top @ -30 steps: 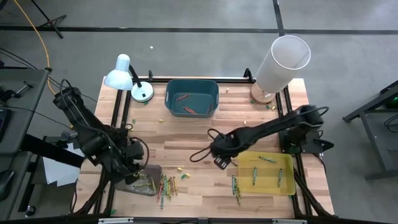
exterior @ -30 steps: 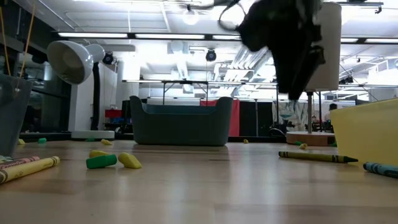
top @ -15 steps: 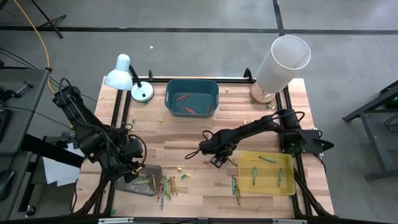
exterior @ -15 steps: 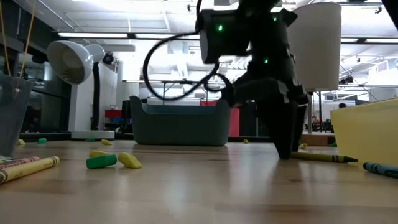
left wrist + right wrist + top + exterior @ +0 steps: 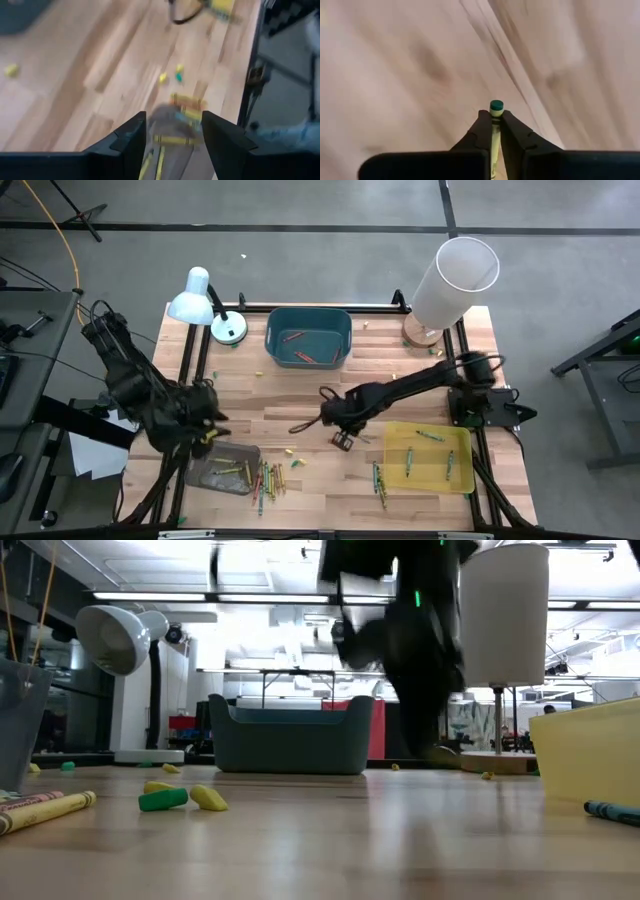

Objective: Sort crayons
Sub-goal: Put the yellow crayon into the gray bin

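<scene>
My right gripper hangs left of the yellow tray, shut on a crayon with a green end and a yellow-green wrapper. My left gripper is open and holds nothing. It hangs above the clear tray at the near left, which holds several crayons. More crayons lie flat in a loose pile right of that tray. Others lie in the yellow tray and beside it. A few red crayons lie in the teal bin. My right gripper pinches the crayon between its two fingers. The crayon runs along the fingers, and its green end sticks out just past the fingertips. Whether its other end still touches the table I cannot tell.
A white desk lamp stands at the far left and a tall white cylinder at the far right. Small yellow and green wax bits lie on the bare wood between the trays.
My right gripper has gone toward the table's left edge and come down beside the yellow tray. It has shut on the crayon that lay there, and the crayon has left its spot. My left gripper has risen from the clear tray, still open.
</scene>
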You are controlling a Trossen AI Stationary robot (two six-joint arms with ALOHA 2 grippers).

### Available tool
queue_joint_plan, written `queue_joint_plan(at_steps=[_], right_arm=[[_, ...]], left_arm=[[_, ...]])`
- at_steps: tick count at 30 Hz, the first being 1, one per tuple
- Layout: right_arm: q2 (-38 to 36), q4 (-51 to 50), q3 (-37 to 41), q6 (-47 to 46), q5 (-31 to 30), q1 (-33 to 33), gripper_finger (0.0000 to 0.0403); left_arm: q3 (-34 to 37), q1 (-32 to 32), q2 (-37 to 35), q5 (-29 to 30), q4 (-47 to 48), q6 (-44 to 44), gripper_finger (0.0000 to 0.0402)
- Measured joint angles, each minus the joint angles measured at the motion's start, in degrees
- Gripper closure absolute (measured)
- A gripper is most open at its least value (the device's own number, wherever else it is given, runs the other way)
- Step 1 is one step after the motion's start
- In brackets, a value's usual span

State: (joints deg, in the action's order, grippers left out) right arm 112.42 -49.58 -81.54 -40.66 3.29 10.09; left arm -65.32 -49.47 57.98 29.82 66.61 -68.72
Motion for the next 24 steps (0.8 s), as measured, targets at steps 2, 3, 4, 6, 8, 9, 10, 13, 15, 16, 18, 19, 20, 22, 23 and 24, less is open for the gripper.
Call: queue_joint_plan(at_steps=[2, 3, 4, 6, 8, 9, 10, 13, 15, 16, 18, 19, 20, 22, 23, 24], right_arm=[[-3.69, 6.51, -0.15, 1.36, -1.32, -0.02, 0.0397], [-5.25, 9.45, -0.15, 1.97, -1.98, -0.02, 0.0396], [-6.78, 12.43, -0.13, 2.37, -2.68, -0.02, 0.0397], [-9.22, 20.64, -0.13, 4.35, -4.21, -0.07, 0.0399], [-10.49, 30.14, -0.14, 6.95, -5.11, -0.09, 0.0399], [-10.48, 35.47, -0.15, 8.10, -5.20, -0.10, 0.0400], [-10.18, 40.56, -0.15, 8.90, -5.21, -0.11, 0.0400], [-7.41, 55.18, -0.17, 9.64, -5.22, -0.09, 0.0401], [-4.59, 62.31, -0.19, 9.56, -5.22, 0.16, 0.0401], [-2.92, 65.18, -0.19, 9.26, -5.28, 0.29, 0.0402], [0.24, 70.89, -0.16, 7.78, -5.26, 0.64, 0.0402], [2.01, 73.98, -0.33, 7.04, -5.26, 0.87, 0.0402], [3.82, 75.88, -1.20, 6.63, -5.24, 1.14, 0.0402], [7.43, 77.23, -3.91, 6.58, -5.24, 1.70, 0.0402], [9.23, 77.41, -5.95, 6.89, -5.15, 1.99, 0.0402], [11.04, 77.35, -8.24, 7.71, -4.62, 2.29, 0.0402]], left_arm=[[0.00, 0.00, -2.79, 4.39, -0.07, -0.02, 0.0228], [0.00, 0.00, -4.13, 6.95, -0.03, -0.02, 0.0229], [-0.04, -0.01, -5.44, 9.45, 0.01, -0.01, 0.0229], [-0.06, 0.00, -7.80, 14.63, -0.09, 0.48, 0.0229], [-0.07, 0.00, -9.69, 19.38, -0.09, 1.28, 0.0229], [-0.07, 0.00, -10.39, 21.42, -0.10, 1.40, 0.0229], [-0.07, 0.00, -11.05, 23.50, -0.12, 1.45, 0.0229], [-0.07, 0.00, -12.47, 27.82, -0.20, 1.45, 0.0229], [-0.07, 0.00, -12.77, 28.92, -0.22, 1.35, 0.0229], [-0.07, 0.00, -12.77, 29.09, -0.26, 1.30, 0.0229], [-0.07, 0.00, -12.70, 29.11, -0.26, 1.30, 0.0229], [-0.07, 0.00, -12.64, 29.10, -0.28, 1.35, 0.0229], [-0.07, 0.00, -12.53, 29.08, -0.28, 1.36, 0.0229], [-0.07, 0.00, -12.03, 29.10, -0.28, 1.37, 0.0229], [-0.07, 0.00, -11.89, 29.10, -0.27, 1.41, 0.0229], [-0.07, 0.00, -11.84, 29.09, -0.28, 1.43, 0.0229]])
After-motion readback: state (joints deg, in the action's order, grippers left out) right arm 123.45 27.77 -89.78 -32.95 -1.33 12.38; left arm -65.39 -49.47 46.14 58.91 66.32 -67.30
